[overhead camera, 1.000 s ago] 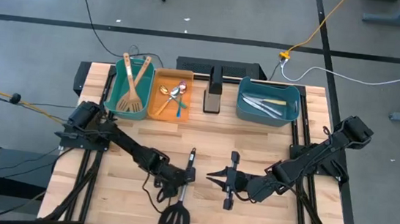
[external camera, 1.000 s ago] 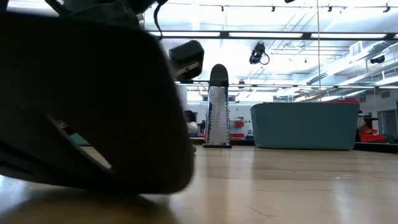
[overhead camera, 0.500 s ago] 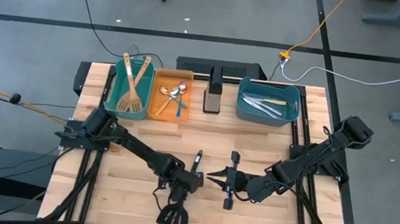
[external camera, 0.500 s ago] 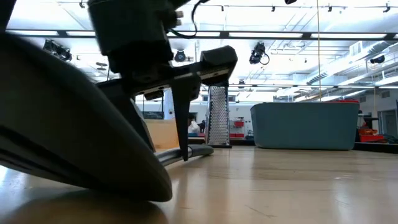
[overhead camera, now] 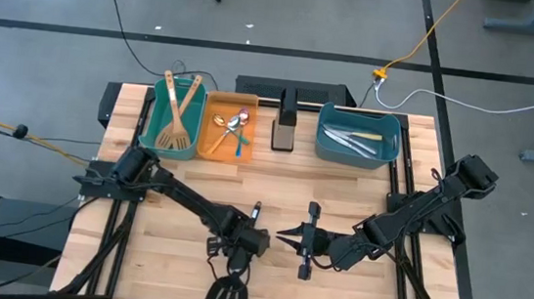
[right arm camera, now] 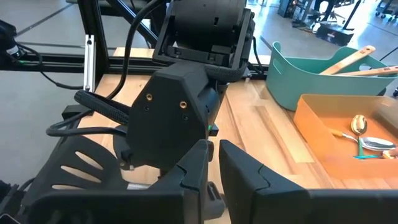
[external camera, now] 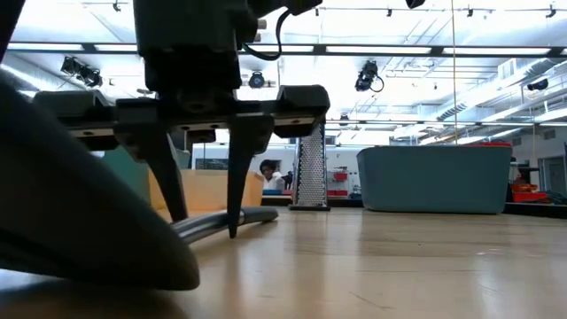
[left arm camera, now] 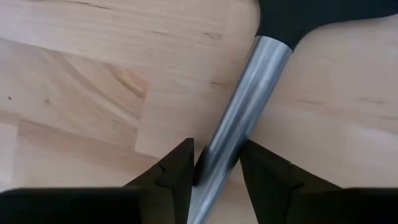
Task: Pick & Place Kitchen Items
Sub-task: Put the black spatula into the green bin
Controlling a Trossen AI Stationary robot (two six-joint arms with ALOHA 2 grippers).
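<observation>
**Left gripper astride turner handle — grasp not yet confirmed**

The black slotted turner (overhead camera: 230, 285) lies on the wooden table (overhead camera: 361, 193) near its front edge, steel handle pointing toward the bins. The left gripper (left arm camera: 214, 169) is set down over that handle: in the left wrist view the two dark fingers (left arm camera: 174, 171) flank the steel shaft closely, one on each side, part-closed about it. Whether the pads are pressing or only bracketing it cannot be told; the low view shows the fingertips reaching the table surface beside the shaft.

The right gripper (overhead camera: 300, 239) waits just beside, above the table centre, fingers nearly together and holding nothing.

Recommendation for the step in hand: the shaft is round and smooth, so it is likely to roll or slip under a light pinch. Close squarely across it, confirm firm contact, then lift straight up — the head end is heavier and may swing down. Carry high enough to clear the rim of the teal bin (overhead camera: 150, 119), where the wooden spatulas (overhead camera: 180, 112) already sit.
</observation>
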